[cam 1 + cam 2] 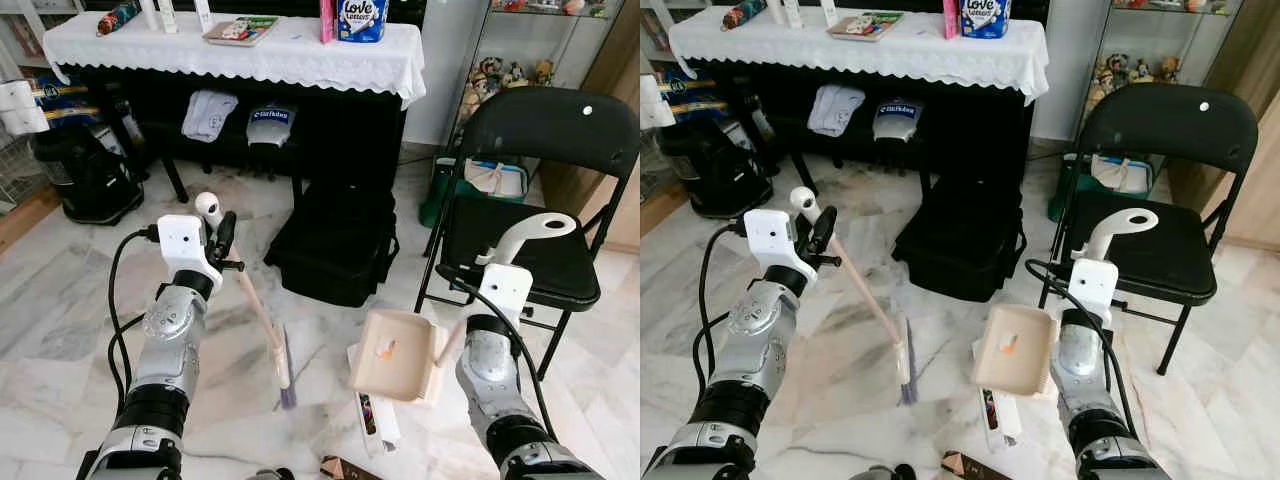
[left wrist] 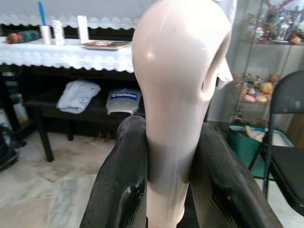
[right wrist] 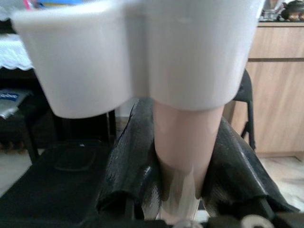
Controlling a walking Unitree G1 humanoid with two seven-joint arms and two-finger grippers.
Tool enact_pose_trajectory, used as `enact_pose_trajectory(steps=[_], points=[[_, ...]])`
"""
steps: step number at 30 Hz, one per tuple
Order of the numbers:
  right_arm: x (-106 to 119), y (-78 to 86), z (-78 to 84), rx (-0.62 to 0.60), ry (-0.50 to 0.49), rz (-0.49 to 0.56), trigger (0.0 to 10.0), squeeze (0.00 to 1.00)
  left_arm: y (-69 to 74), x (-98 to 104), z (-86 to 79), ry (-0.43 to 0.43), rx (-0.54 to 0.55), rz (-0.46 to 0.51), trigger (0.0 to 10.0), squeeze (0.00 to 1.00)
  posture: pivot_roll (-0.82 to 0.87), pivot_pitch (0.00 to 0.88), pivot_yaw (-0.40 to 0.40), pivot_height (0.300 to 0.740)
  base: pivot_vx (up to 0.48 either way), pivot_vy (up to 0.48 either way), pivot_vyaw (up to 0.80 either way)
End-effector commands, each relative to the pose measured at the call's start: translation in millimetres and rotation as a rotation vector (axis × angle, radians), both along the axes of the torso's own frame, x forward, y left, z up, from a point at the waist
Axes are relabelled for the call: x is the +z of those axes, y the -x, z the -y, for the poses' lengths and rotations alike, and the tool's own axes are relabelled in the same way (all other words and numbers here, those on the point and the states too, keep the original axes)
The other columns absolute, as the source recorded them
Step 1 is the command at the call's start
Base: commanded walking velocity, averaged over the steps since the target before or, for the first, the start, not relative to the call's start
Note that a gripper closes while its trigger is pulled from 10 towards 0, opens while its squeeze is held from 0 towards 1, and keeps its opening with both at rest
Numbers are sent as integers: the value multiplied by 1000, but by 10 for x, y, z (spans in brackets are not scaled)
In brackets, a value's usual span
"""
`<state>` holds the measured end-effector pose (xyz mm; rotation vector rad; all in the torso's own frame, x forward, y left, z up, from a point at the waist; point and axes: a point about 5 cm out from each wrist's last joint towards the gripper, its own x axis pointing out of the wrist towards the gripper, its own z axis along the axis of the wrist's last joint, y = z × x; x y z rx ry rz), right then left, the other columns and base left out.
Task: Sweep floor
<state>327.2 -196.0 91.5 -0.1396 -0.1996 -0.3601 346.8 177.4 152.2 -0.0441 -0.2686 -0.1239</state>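
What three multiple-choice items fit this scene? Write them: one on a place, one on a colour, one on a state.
1. The broom's bristles are:
A. on the chair seat
B. down at the marble floor
C. on the cloth-covered table

2. The folding chair is:
A. black
B. red
C. white

3. The dustpan is:
A. lying loose on the floor
B. held by the right gripper
C. hanging on the chair

Answers: 1 B, the bristles sit low by the floor; 2 A, frame and seat are black; 3 B, fingers clamp its handle.
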Motion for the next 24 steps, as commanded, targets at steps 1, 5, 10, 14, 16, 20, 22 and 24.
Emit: enact_pose_trajectory(steps=[1, 5, 10, 14, 16, 20, 22, 24], points=[[160, -66, -49, 22, -7, 70, 10000, 0, -4, 109, -47, 0, 19, 62, 10000, 0, 29, 6, 56, 740, 0, 0, 0], [155, -61, -63, 21, -12, 72, 10000, 0, -13, 122, -50, -2, 16, 64, 10000, 0, 27, 1, 66, 740, 0, 0, 0], [140, -43, -61, 24, -15, 70, 10000, 0, -9, 117, -29, -13, 2, 64, 10000, 0, 23, 0, 74, 740, 0, 0, 0], [135, -34, -65, 32, -10, 67, 10000, 0, 4, 107, -23, -16, 0, 65, 10000, 0, 24, 0, 76, 740, 0, 0, 0], [135, -31, -69, 38, -5, 65, 10000, 0, 10, 98, -12, -17, -4, 64, 10000, 0, 25, 0, 77, 740, 0, 0, 0], [137, -27, -85, 45, 0, 69, 10000, 0, 24, 83, 12, -16, -20, 63, 10000, 0, 26, 0, 79, 740, 0, 0, 600], [130, -24, -97, 46, -7, 68, 10000, 0, 30, 70, 12, -18, -22, 61, 10000, 0, 24, 0, 80, 740, 0, 0, 800], [130, -24, -101, 47, -8, 68, 10000, 0, 32, 69, 11, -22, -19, 60, 10000, 0, 26, 0, 80, 740, 0, 0, 800]])
